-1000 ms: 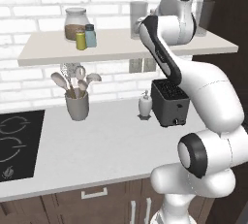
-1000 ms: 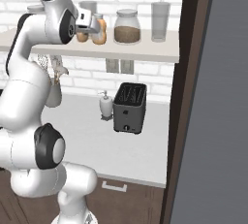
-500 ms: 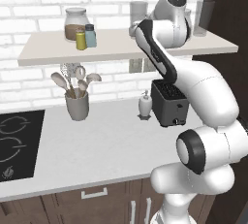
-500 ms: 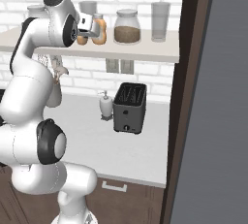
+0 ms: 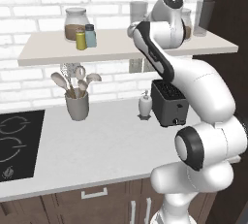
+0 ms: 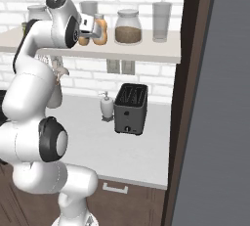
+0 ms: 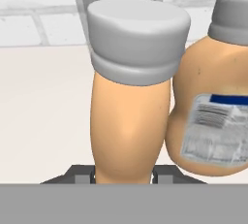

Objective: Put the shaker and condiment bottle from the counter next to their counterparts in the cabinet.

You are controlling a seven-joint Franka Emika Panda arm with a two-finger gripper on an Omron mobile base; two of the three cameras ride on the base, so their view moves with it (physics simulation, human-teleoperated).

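The jaws pinch the condiment bottle (image 7: 128,121) low on its orange body, one finger on each side at the bottom centre of the hand view, so the gripper (image 6: 92,29) holds it upright with its grey cap toward the top of that frame. Just to its right in the hand view stands the twin bottle (image 7: 218,102), label facing the camera; the two orange bodies look to be touching or nearly so. In the right base view the pair sits at upper centre-left, on the cabinet (image 6: 146,53), the held bottle partly hidden by the gripper and the twin to its right. Farther right along that shelf come a glass jar (image 6: 128,26) with brown contents and a tall clear glass (image 6: 161,22). In the left base view the shaker (image 5: 81,39), yellow-green, stands on the shelf at upper left, just beside the teal-blue shaker (image 5: 90,36) and in front of another brown-filled jar (image 5: 75,23). Below, the counter (image 5: 97,155) carries a utensil holder (image 5: 77,103) at centre left, a soap dispenser (image 5: 145,105), a black toaster (image 5: 168,103) at centre and the cooktop (image 5: 17,143) at the left edge.
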